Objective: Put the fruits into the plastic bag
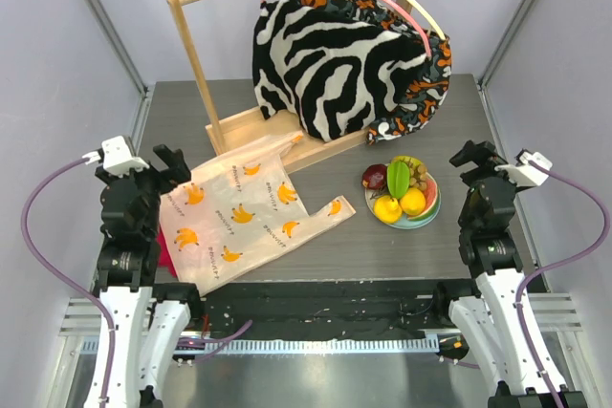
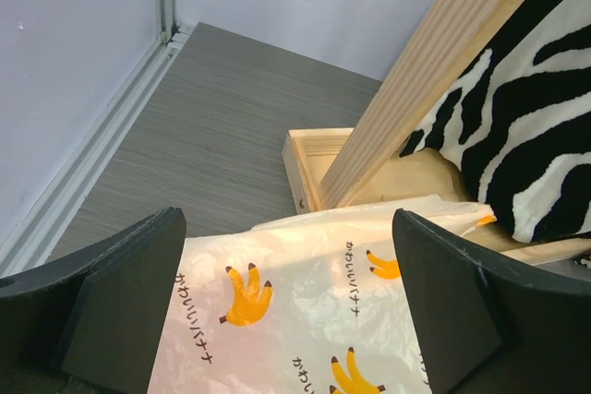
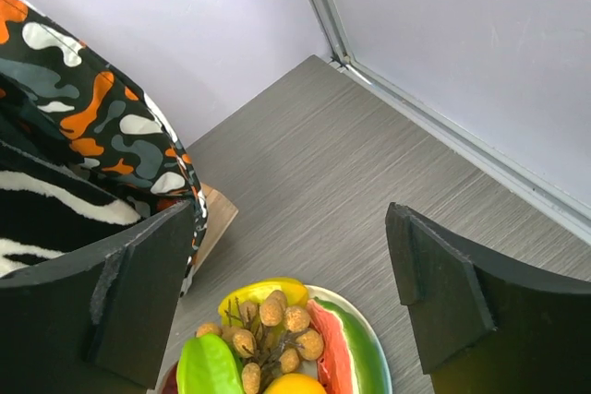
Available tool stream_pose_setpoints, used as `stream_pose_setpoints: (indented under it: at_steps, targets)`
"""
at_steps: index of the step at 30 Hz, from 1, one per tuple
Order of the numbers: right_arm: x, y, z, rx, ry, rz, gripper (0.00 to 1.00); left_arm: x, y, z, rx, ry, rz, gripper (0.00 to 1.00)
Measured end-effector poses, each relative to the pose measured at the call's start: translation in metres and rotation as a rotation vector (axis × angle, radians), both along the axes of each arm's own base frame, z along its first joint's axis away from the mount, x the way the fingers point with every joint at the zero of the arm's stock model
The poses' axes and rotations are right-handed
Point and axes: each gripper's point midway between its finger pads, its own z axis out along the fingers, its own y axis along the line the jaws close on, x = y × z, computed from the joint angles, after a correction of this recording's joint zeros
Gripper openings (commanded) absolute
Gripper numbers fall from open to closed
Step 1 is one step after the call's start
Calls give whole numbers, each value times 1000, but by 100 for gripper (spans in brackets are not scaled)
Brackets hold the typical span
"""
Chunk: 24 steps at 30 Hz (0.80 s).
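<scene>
Left of the plate (image 1: 429,213), the plastic bag (image 1: 234,222) lies flat. The fruits (image 1: 399,181) sit on the plate. Left gripper (image 1: 170,167) and right gripper (image 1: 471,165) both gape, holding nothing.

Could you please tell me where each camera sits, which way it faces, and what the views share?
Top external: above and behind the arms, looking down at the table; both arms show, left pincer and right pincer open.
Left wrist: on the left arm, facing forward-down over the plastic bag toward the wooden rack; its own fingers show.
Right wrist: on the right arm, facing forward-down over the fruits; its own fingers show.
Shared: top and left wrist see the bag; top and right wrist, the fruits.
</scene>
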Motion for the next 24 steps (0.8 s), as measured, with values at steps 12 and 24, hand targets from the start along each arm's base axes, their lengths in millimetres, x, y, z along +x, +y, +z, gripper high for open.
stream_pose_setpoints:
  at_steps: [12, 24]
  targets:
    - [20, 46, 7, -82, -3, 288, 78, 8, -6, -1, 1, 24, -38, 100]
    - [41, 234, -32, -266, 202, 962, 80, 26, -26, -9, -21, 72, -147, 100]
